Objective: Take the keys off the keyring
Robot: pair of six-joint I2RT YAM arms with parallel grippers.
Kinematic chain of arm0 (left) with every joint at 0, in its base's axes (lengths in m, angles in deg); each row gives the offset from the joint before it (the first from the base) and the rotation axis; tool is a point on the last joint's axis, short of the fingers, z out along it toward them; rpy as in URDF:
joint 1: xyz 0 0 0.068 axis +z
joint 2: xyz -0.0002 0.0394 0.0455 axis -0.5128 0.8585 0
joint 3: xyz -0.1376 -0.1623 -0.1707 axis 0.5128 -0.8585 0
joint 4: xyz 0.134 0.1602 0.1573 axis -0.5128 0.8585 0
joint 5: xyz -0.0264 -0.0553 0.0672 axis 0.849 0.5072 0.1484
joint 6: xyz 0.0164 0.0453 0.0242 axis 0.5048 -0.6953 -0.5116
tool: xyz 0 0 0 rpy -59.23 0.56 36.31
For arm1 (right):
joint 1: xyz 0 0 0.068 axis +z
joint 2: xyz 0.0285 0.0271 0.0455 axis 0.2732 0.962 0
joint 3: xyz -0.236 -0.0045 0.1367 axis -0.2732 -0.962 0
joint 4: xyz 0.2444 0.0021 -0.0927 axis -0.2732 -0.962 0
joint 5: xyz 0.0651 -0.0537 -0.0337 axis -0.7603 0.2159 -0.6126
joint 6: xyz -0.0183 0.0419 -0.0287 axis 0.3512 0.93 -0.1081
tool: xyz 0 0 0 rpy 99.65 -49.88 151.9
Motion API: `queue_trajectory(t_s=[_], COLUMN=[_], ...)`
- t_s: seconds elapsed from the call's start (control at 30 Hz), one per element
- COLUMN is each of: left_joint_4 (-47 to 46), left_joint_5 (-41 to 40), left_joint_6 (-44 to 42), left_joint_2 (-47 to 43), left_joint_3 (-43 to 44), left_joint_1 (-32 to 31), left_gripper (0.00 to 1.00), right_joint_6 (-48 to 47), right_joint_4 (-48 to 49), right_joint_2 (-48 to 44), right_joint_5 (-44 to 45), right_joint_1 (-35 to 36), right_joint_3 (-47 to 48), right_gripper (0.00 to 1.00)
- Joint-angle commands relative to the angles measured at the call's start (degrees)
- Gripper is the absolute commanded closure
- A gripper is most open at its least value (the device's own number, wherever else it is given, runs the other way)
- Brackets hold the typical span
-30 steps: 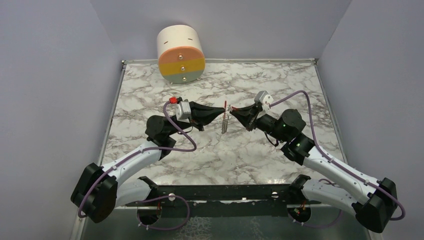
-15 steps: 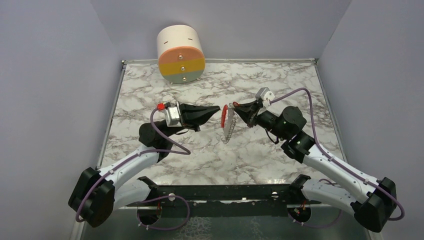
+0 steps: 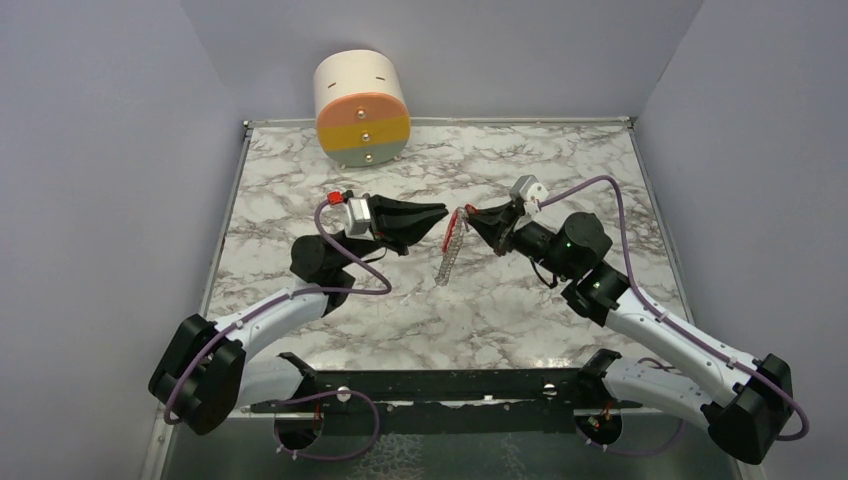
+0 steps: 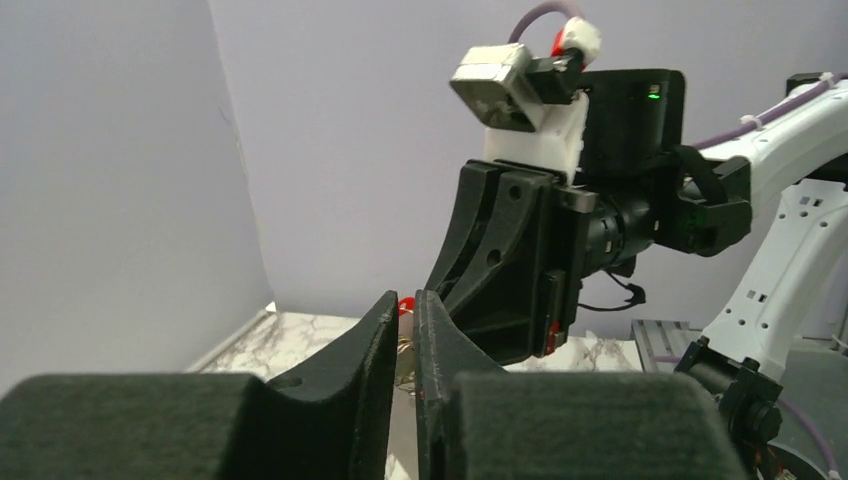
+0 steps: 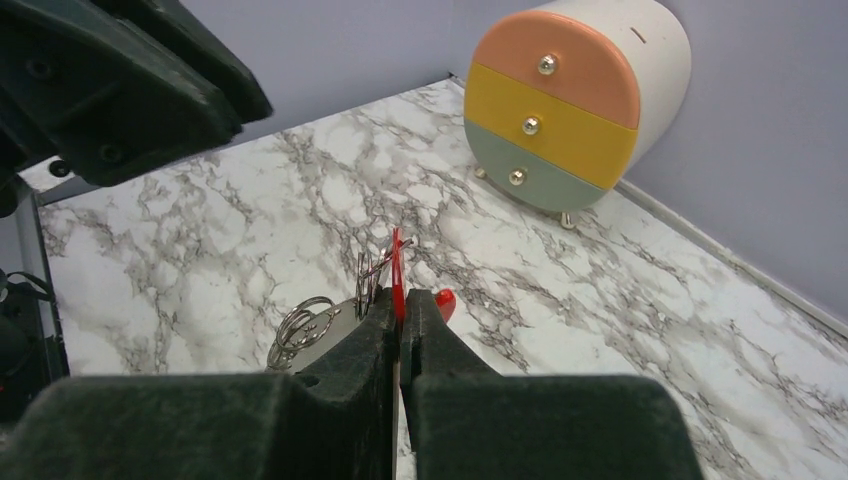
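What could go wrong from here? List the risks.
1. The right pincer pinches only the thin edge of the red tag; the hanging key bunch could slip and drop to the table.
2. The left pincer, jaws barely parted, sits beside the bunch without holding it; closing there may miss the keyring or set it swinging.

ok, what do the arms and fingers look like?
Left arm and right arm: white links, black joints. A purple cable loops off each wrist. Black wedge fingers tapering to points. Silver camera box per wrist; green light on the right arm.
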Motion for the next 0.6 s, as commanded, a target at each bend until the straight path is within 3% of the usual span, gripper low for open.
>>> queue_trajectory(t_s=[0.0,0.2,0.37,0.57], left_joint_4=[5.7,11.8,13.2,14.7], left_joint_5=[-2.3,-1.2,0.2,0.2], left_joint_6=[-1.4,-4.5,-6.2,-7.9], left_joint_2=[1.4,2.9,3.5,4.3], left_joint_3=[2.9,4.7,4.5,4.9], left_joint_1=[0.0,0.0,0.0,0.0], left_gripper=[0.84,0.82,0.6,0.57], right_joint_6=[0.6,0.7,0.6,0.6], right_joint_4=[2.4,2.6,2.4,2.4], right_joint_2=[-1.0,-0.9,-1.2,-1.4], right_joint_5=[0.8,0.9,1.0,1.0], right_joint_1=[-0.1,-0.1,-0.1,-0.1], right_joint_3=[0.1,0.0,0.0,0.0], right_gripper=[0.99,0.99,0.99,0.99])
